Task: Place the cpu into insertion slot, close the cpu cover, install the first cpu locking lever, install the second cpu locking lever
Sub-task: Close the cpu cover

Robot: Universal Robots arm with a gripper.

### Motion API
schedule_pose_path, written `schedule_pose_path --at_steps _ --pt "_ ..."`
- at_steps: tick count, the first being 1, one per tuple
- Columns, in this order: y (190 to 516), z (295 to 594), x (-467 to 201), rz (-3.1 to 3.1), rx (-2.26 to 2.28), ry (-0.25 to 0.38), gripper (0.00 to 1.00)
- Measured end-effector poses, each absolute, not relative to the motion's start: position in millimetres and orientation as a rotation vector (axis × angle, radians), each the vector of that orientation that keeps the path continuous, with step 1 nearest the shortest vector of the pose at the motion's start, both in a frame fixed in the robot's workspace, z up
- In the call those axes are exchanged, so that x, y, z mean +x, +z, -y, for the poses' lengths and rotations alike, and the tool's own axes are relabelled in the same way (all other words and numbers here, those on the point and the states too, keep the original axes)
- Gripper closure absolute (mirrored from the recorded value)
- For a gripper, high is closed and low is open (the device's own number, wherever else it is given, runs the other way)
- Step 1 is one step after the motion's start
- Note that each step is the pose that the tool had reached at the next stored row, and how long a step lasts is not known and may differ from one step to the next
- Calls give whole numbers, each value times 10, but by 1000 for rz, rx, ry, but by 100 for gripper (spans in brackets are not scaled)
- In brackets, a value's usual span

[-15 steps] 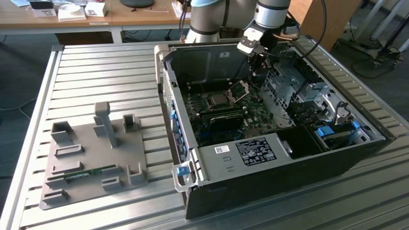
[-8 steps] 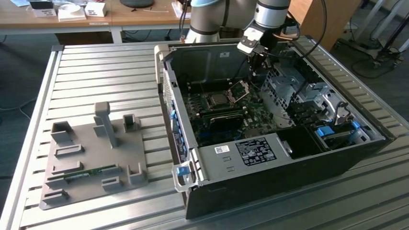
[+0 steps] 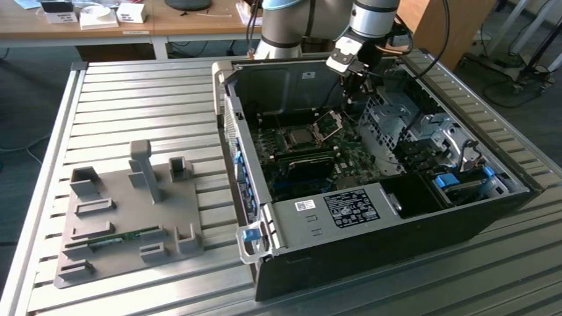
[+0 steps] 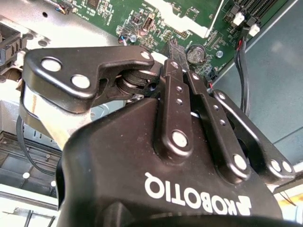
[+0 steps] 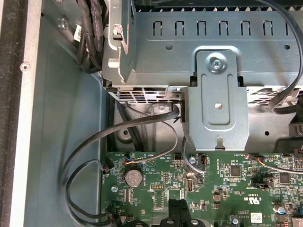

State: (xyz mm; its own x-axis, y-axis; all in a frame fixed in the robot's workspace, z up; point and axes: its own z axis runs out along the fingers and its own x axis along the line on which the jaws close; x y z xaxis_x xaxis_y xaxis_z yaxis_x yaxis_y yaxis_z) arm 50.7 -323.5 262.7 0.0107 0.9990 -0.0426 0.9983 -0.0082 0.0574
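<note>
In the exterior view the open computer case (image 3: 263,217) lies on a slatted metal table. The cpu (image 3: 297,137) shows as a silver-grey square lying in the insertion slot (image 3: 283,145) on the green board. The cpu cover (image 3: 330,122) stands tilted up at the slot's edge towards the exterior view's right. My gripper (image 3: 355,97) hangs inside the case, above and to the exterior view's right of the raised cover, touching neither. In both wrist views its black fingers (image 5: 173,213) lie together over the board, nothing between them; the gripper (image 4: 176,56) is shut.
A grey metal drive cage (image 5: 203,56) and looping black cables (image 5: 94,175) stand close to the gripper. A coin battery (image 5: 133,178) sits on the board. A grey fixture plate (image 3: 123,217) with a memory stick lies on the table at the exterior view's left.
</note>
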Motion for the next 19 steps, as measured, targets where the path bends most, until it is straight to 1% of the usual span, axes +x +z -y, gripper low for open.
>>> schedule_pose_path --at_steps 4,19 --pt "2626 3242 506 -2166 2188 28 90" --pt "2644 3243 506 -2167 2189 30 90"
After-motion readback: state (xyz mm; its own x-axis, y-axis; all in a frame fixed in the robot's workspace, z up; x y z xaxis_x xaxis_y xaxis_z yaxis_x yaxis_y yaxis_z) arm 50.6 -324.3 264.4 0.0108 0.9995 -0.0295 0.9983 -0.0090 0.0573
